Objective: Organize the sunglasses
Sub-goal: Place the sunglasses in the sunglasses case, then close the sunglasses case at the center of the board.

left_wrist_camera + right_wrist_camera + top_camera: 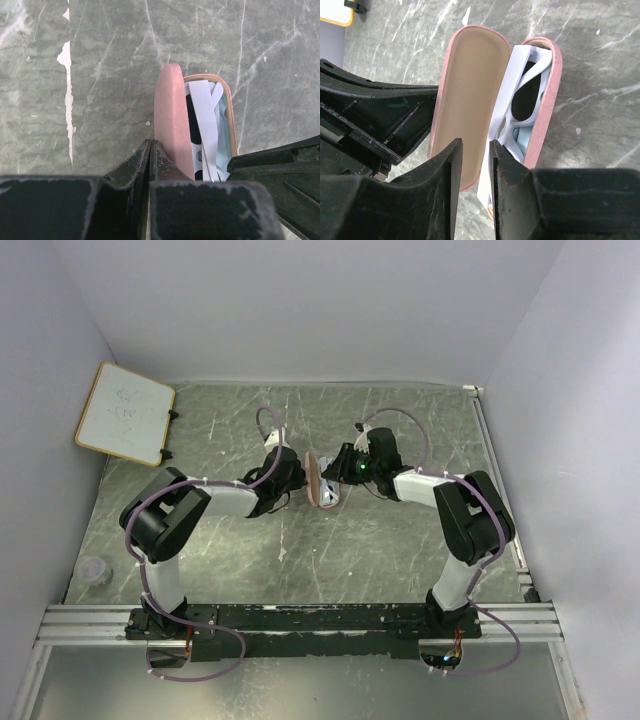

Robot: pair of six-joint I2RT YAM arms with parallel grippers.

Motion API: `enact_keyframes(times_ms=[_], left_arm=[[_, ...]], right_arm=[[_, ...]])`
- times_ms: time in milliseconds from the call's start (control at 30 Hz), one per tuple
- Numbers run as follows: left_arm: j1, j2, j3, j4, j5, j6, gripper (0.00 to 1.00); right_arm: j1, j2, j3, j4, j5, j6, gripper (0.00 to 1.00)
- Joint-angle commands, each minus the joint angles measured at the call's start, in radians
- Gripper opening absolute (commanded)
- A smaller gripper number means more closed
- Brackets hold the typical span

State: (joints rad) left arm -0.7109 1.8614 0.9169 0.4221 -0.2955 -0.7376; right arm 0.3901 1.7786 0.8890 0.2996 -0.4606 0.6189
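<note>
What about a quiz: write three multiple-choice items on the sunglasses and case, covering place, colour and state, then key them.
1. The sunglasses lie: A) on the table; B) in the case; C) in a gripper.
2. The case's outside is: A) pink; B) black; C) green.
3. The case is: A) shut; B) upside down; C) open.

1 B: the white frame sits inside the case.
2 A: its pink wall shows in both wrist views.
3 C: the lid is swung away, showing its tan lining.
</note>
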Motion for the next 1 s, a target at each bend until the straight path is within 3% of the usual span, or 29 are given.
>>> enact_keyframes(times_ms=[0,133,267,667,967], left_arm=[[-0.009,0.015,0.037,0.018,-0.014,0.017,0.11],[-0.01,0.012,0.039,0.016,-0.014,0.019,0.11],[-0.013,0.014,0.044,0.01,-0.014,0.021,0.11],[-0.027,0.023,0.077,-0.016,-0.019,0.035,0.11],[-0.039,0.023,0.098,-0.038,-0.027,0.05,0.11]], right_arm=[[-0.003,-0.091,-0.021,-0.05,0.071,-0.042,0.27],[-0.005,-0.153,-0.039,-0.094,0.18,-0.074,0.08],[-0.005,-0.172,-0.061,-0.115,0.256,-0.097,0.0],[-0.004,-0.003,-0.09,-0.04,0.257,-0.081,0.0],[-0.005,0.028,-0.087,-0.018,0.241,-0.076,0.0]])
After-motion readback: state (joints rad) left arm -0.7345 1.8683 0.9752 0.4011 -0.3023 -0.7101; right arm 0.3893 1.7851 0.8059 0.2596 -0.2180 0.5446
